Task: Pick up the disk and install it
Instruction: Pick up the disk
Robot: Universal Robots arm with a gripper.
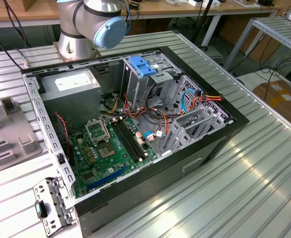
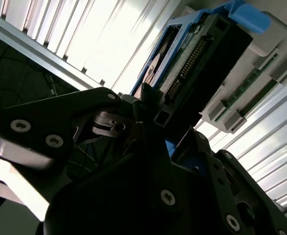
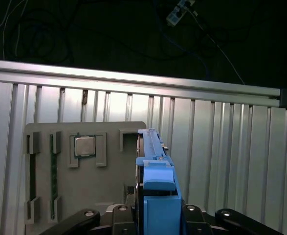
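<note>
The disk (image 3: 155,191) stands on edge between my gripper's (image 3: 155,221) dark fingers (image 3: 118,214), its blue plastic carrier edge facing the first wrist view. In the second wrist view the disk (image 2: 197,63) shows its connector end and dark underside, with the gripper (image 2: 165,122) shut on it near that end. It is held well above the grey holder tray (image 3: 84,196). It is clear of the tray's slot.
The tray holds a processor chip (image 3: 85,145) and memory sticks (image 3: 31,176) and lies on a ribbed aluminium table (image 3: 221,161). In the exterior view the open computer case (image 1: 135,124) shows a motherboard (image 1: 105,148), power-supply box (image 1: 73,87) and a blue-topped drive cage (image 1: 143,67). The arm's base (image 1: 90,25) stands behind it.
</note>
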